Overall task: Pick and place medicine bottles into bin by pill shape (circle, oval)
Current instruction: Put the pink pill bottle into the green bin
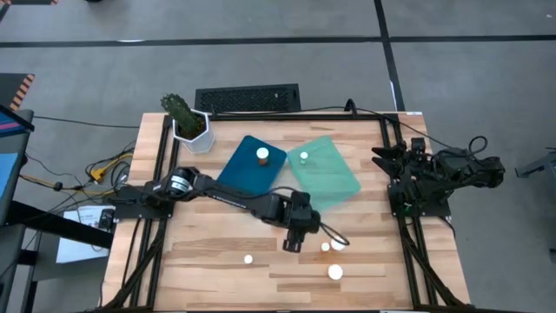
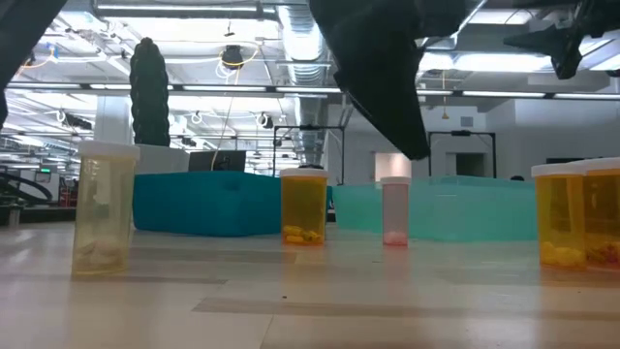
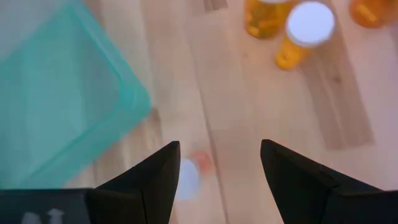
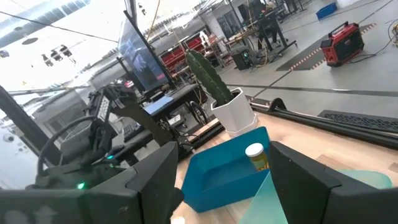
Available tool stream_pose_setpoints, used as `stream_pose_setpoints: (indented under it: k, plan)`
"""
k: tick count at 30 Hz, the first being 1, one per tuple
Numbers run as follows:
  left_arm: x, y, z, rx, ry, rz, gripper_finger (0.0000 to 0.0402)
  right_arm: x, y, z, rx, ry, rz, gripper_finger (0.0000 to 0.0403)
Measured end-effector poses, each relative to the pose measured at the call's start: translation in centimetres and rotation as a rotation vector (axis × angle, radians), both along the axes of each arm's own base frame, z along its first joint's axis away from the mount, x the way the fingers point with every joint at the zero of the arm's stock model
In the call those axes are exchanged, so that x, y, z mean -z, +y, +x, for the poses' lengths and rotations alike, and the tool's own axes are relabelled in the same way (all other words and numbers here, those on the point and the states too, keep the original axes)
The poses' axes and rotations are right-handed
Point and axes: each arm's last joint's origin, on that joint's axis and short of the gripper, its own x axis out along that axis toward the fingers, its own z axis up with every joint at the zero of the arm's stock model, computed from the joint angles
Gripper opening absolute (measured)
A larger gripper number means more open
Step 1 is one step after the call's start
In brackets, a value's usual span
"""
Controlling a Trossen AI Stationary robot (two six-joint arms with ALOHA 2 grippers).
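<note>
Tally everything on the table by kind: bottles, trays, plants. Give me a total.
Bottles: 8 (2 in trays, 4 on the wood, two under the left arm)
Trays: 2, a blue tray and a green tray
Potted cactus: 1
Total: 11

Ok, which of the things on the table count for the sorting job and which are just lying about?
For the job:
- blue tray, one bottle in it
- green tray, one bottle in it
- loose bottles on the table
- left gripper, open above the table
- right gripper, parked at the table's right edge

Just lying about:
- cactus pot
- keyboard
</note>
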Motion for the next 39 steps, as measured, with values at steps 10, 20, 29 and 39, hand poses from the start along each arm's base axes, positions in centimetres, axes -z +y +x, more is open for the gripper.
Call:
stream_pose_setpoints:
  k: [10, 20, 29, 39]
  plan:
    - [-0.4, 0.8, 0.7, -0.082, -0.088, -0.027, 0.0218, 0.5, 0.1, 0.1, -0.043, 0.047, -0.006, 0.026]
    - [1.1, 1.1, 0.1, -0.106, -0.028, -0.01, 0.0218, 0.5, 0.2, 0.1, -0.055, 0.052, -0.007, 0.026]
    - [2.8, 2.0, -0.4, -0.125, 0.019, -0.015, 0.0218, 0.5, 0.2, 0.1, -0.056, 0.051, -0.004, 0.026]
    - [2.8, 2.0, -0.2, -0.106, 0.005, -0.043, 0.0203, 0.5, 0.2, 0.1, -0.055, 0.053, -0.004, 0.026]
